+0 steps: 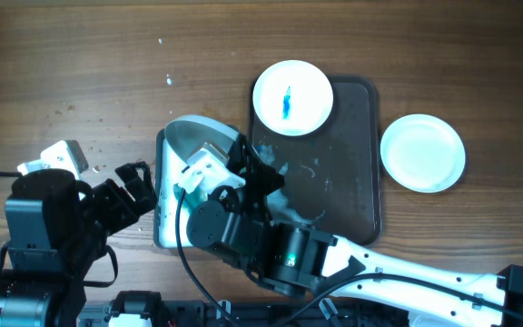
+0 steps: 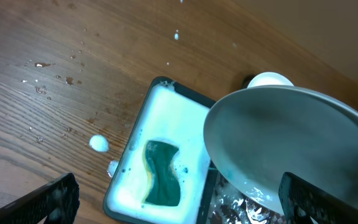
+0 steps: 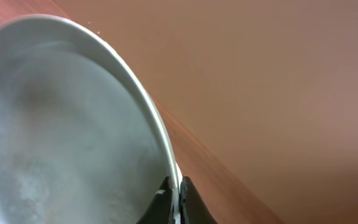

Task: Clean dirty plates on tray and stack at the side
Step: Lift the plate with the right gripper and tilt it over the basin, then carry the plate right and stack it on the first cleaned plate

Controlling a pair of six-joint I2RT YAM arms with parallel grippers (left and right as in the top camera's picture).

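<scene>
My right gripper [image 3: 174, 196] is shut on the rim of a grey-white plate [image 3: 61, 124] and holds it tilted over the soapy basin [image 1: 163, 232]. The overhead view shows this plate [image 1: 193, 134] and the right gripper [image 1: 243, 156]. In the left wrist view the plate [image 2: 291, 143] hangs to the right of a green sponge [image 2: 161, 174], which lies in the foamy basin [image 2: 160, 82]. My left gripper [image 2: 179, 202] is open and empty to the left of the basin, also seen from overhead [image 1: 130, 186]. A white plate with a blue stain [image 1: 292, 97] sits on the dark tray [image 1: 352, 182]. A clean white plate [image 1: 422, 152] lies right of the tray.
Foam drops [image 2: 99, 144] and small splashes lie on the wooden table left of the basin. The tray surface [image 2: 229, 208] is wet with suds. The right arm's body [image 1: 289, 254] reaches across the table's front.
</scene>
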